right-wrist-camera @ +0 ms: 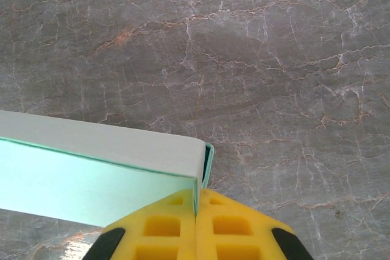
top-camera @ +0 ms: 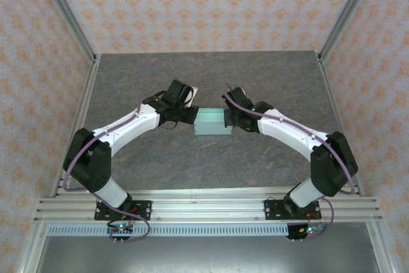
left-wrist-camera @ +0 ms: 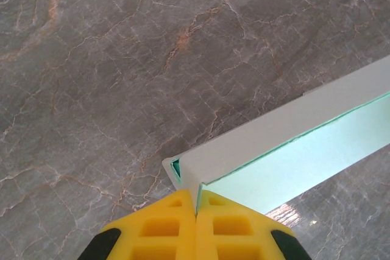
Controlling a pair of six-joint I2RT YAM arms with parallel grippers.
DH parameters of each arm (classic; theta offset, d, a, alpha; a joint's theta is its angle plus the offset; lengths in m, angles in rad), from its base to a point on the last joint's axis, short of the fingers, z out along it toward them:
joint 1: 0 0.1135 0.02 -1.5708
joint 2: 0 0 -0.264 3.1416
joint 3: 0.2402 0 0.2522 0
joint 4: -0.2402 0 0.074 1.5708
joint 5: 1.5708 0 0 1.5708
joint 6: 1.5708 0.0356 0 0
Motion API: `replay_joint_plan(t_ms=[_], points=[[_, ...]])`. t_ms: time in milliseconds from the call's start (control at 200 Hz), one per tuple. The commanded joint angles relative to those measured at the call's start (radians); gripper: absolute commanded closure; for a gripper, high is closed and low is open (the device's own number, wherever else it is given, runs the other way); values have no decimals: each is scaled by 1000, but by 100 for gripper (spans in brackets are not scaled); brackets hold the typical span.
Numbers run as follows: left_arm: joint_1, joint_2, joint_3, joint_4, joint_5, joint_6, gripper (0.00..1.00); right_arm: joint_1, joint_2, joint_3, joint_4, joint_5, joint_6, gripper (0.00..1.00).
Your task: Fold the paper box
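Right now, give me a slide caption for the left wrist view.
Left gripper shut on a corner of the mint paper box, marbled table behind.

A grey marble-veined table (top-camera: pixel 211 164) lies evenly lit, closed in left, far and right by walls (top-camera: pixel 211 4) in pale peach floral print — aluminium posts (top-camera: pixel 68 14) at the far corners, aluminium rails (top-camera: pixel 211 208) along the near edge.

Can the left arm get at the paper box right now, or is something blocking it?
Yes, apparently: the left gripper is shut on one end of the paper box, the right gripper pinches the other end, and nothing blocks either.
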Motion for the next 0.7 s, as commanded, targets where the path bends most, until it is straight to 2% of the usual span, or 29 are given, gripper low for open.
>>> replay_joint_plan(t_ms=[0,255,696], points=[[-17,3,29,12,-29,-101,100,15,-2,-8,3,-2,13,100],[-21,16,42,-8,-30,-196,100,15,-5,-16,10,2,13,100],[-32,-7,-21,56,-89,-293,100,17,-9,-28,20,0,20,100]])
